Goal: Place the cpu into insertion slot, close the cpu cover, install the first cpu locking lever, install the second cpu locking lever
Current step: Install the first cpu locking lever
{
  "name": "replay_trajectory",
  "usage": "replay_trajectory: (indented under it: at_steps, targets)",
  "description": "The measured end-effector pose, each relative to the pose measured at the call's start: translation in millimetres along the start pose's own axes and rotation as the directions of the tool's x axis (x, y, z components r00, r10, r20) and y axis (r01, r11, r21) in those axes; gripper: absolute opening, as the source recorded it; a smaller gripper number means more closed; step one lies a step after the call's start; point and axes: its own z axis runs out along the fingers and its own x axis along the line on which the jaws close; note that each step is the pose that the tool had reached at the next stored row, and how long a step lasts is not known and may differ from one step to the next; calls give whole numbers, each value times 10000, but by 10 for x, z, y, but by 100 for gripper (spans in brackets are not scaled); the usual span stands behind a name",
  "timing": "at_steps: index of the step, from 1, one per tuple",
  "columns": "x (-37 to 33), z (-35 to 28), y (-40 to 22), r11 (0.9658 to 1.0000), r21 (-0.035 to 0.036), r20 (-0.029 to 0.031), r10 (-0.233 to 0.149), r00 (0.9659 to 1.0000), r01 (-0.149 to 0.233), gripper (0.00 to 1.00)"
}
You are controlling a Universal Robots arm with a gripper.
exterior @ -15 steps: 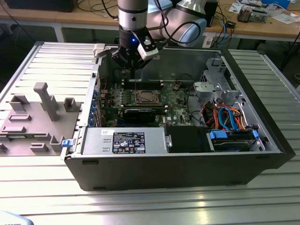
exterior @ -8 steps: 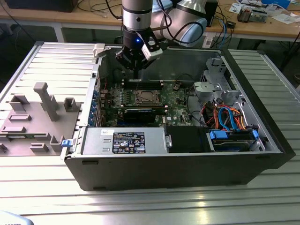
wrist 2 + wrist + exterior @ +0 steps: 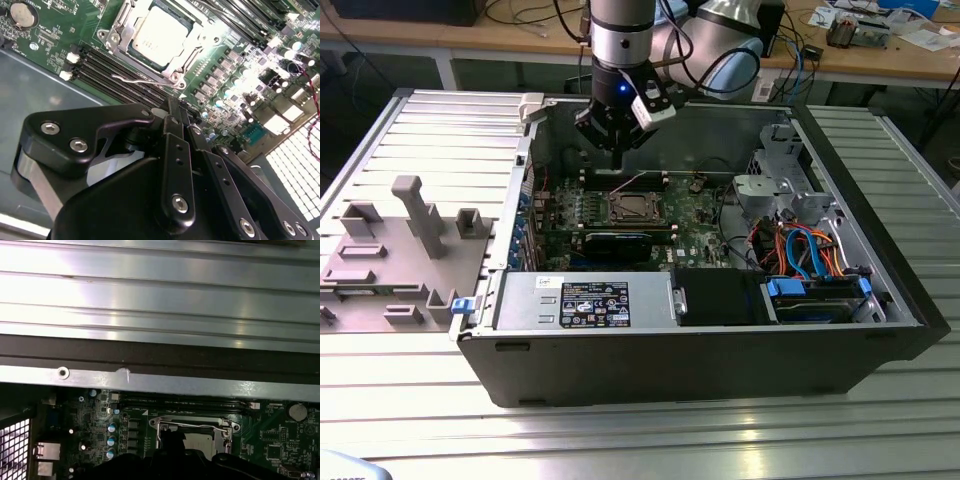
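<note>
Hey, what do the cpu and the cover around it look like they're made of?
The cpu looks like dull, brushed silver-grey metal: flat top with a soft, matte sheen. The cpu cover seems thin stamped steel, brighter and shinier, with crisp glints along its bent edges.

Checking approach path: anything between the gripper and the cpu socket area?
Nothing visible. In the exterior view the gripper hangs above the motherboard, over the insertion slot, with open air below. In the second wrist view the cpu sits in the socket under the cpu cover, unobstructed.
</note>
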Motion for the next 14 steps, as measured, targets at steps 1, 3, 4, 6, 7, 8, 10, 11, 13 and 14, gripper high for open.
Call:
replay_trajectory:
  at_steps: [1,3,4,6,7,8,10,11,13,14]
  targets:
    - [-9,9,-1,10000,0,1,1,10000,-1,11]
    - [-29,28,-3,10000,0,1,4,10000,-4,11]
    - [-50,48,-4,10000,0,1,12,10000,-12,11]
    - [-75,76,-6,10000,0,0,21,10000,-21,11]
    - [-94,96,-7,10000,0,-4,23,10000,-23,11]
    - [-99,114,-6,10000,0,-6,24,10000,-24,11]
    - [-99,150,-1,10000,-2,-6,25,10000,-25,11]
    - [-100,169,2,10000,-1,-6,24,10000,-24,11]
    - [-101,209,12,10000,-2,-8,24,10000,-24,11]
    - [-101,235,20,10000,0,-10,24,10000,-24,11]
